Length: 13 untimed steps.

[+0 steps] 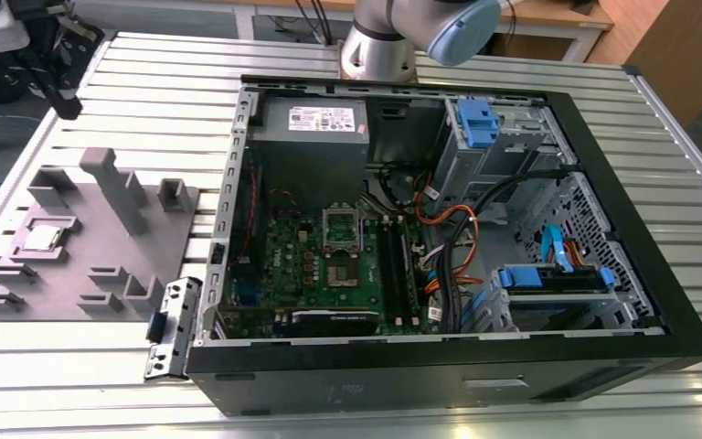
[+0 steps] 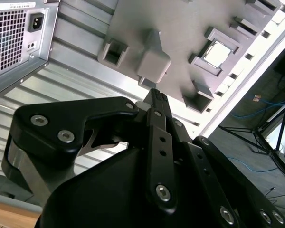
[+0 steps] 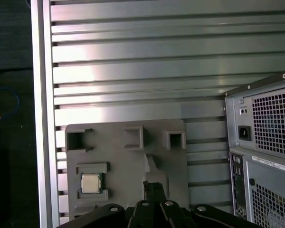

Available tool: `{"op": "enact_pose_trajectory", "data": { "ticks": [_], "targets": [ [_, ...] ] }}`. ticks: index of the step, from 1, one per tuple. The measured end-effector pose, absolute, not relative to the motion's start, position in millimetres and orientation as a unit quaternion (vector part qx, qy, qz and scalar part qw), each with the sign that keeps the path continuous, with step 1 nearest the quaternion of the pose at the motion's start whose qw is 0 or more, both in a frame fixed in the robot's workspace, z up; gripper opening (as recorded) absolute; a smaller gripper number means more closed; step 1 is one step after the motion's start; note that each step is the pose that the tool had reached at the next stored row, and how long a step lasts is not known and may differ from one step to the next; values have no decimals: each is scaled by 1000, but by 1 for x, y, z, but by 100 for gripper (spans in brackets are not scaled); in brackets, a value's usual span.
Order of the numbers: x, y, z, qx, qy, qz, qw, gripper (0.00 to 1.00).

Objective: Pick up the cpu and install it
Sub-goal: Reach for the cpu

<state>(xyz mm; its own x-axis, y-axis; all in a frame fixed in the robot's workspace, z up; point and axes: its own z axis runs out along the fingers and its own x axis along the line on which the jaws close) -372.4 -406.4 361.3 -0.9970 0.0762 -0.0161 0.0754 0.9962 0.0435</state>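
Gripper [image 3: 152, 188], pressed together and empty, is aimed at the grey tray [image 3: 123, 166], where the cpu [image 1: 41, 237] is seated at nine o'clock of the computer case [image 1: 449, 377] in the exterior view. Pickup is judged unstarted; spreading and centring are needed.

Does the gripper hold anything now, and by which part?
Nothing is held. The small silver-grey square cpu lies in the grey plastic tray, apart from the black gripper.

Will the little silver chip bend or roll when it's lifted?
Probably neither: the cpu looks flat, square and metal-topped, so likely stiff and unable to roll. It looks thin and small in the tray, so probably light. Its shiny top may be slippery.
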Motion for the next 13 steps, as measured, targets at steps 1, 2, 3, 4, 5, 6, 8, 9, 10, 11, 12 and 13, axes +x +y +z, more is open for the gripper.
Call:
{"op": "enact_pose_trajectory", "data": {
  "ticks": [1,2,3,4,5,6,8,9,10,11,12,13],
  "targets": [
    [-374,-407,360,38,999,21,8,11],
    [-376,-408,359,38,999,21,7,11],
    [-378,-409,358,38,999,21,7,11],
    [-380,-411,357,38,999,21,6,11],
    [-382,-411,355,38,999,21,5,11],
    [-384,-412,354,38,999,21,5,11],
    [-389,-414,352,38,999,21,4,11],
    [-391,-414,350,38,999,21,3,11],
    [-393,-415,349,38,999,21,2,11],
    [-396,-416,348,38,999,21,2,11],
    [-398,-416,346,38,999,21,1,11],
    [-400,-417,345,38,999,21,0,11]
  ]
}}
